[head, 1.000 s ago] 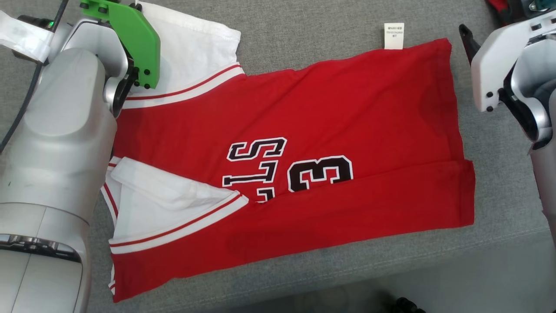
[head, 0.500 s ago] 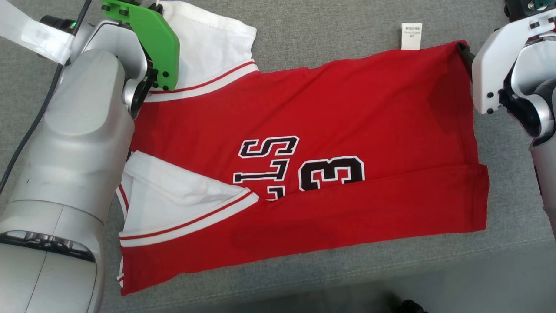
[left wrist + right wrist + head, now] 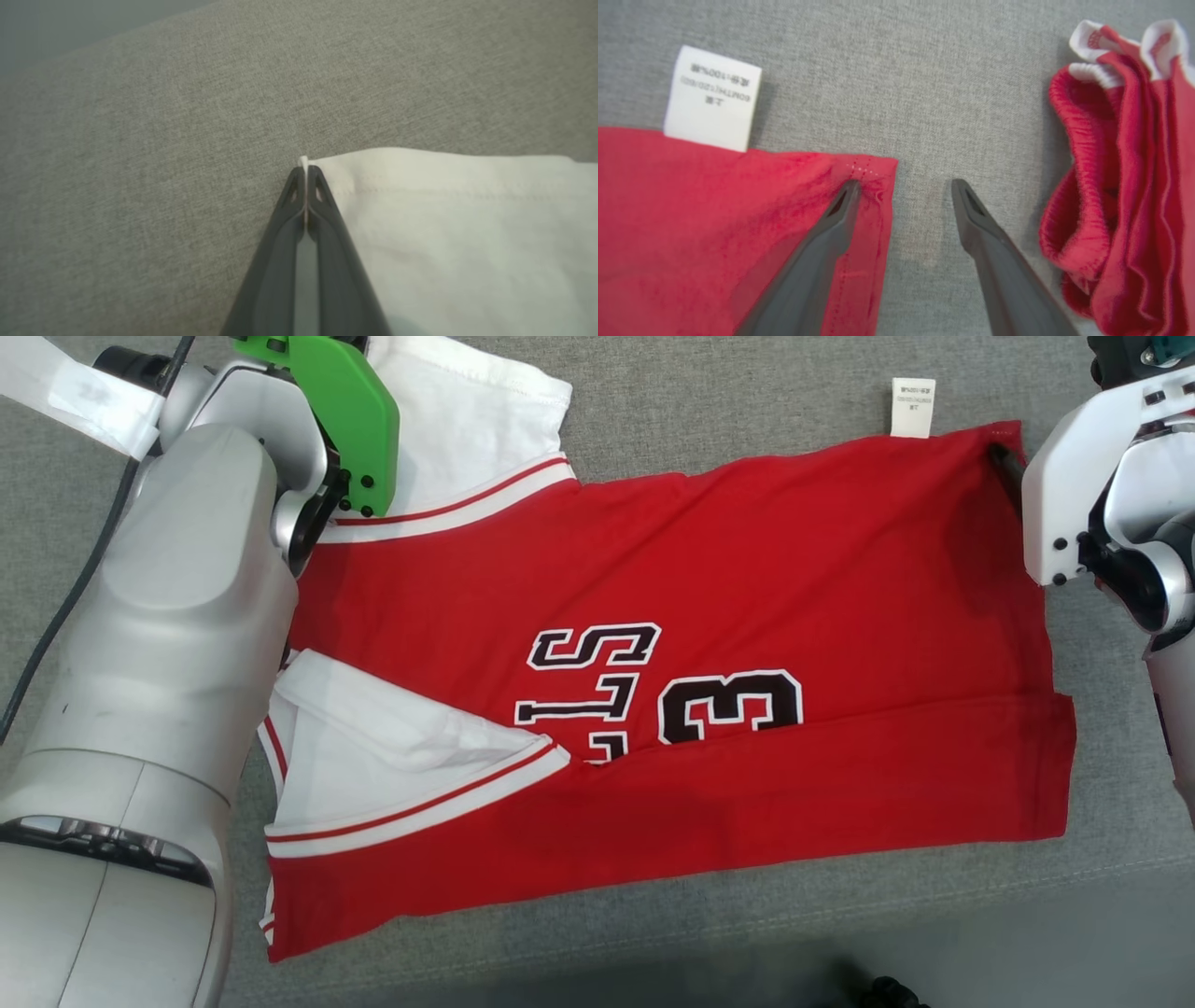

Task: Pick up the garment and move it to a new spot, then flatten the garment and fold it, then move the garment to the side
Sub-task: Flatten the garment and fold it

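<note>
The garment (image 3: pixel 747 579) is a red jersey with white sleeves and black lettering, lying spread on the grey fabric surface (image 3: pixel 709 401). In the left wrist view my left gripper (image 3: pixel 306 179) is shut on the hem corner of the white sleeve (image 3: pixel 467 224). In the head view the green bracket (image 3: pixel 345 411) hides its fingers. My right gripper (image 3: pixel 903 186) is open and straddles the garment's (image 3: pixel 714 224) far right corner. One of its fingers (image 3: pixel 831 224) lies on the red hem, the other on bare grey fabric. That gripper's dark finger (image 3: pixel 1004 462) touches the same corner in the head view.
A white care label (image 3: pixel 912 408) sticks out past the garment's far edge. A second red piece with white trim (image 3: pixel 1120 177) lies bunched just right of my right gripper. The surface's front edge (image 3: pixel 934 905) runs below the garment, with dark floor beyond.
The garment and my left arm have shifted right in the head view. My right gripper's finger, clear of the red corner a second ago, now rests on it.
</note>
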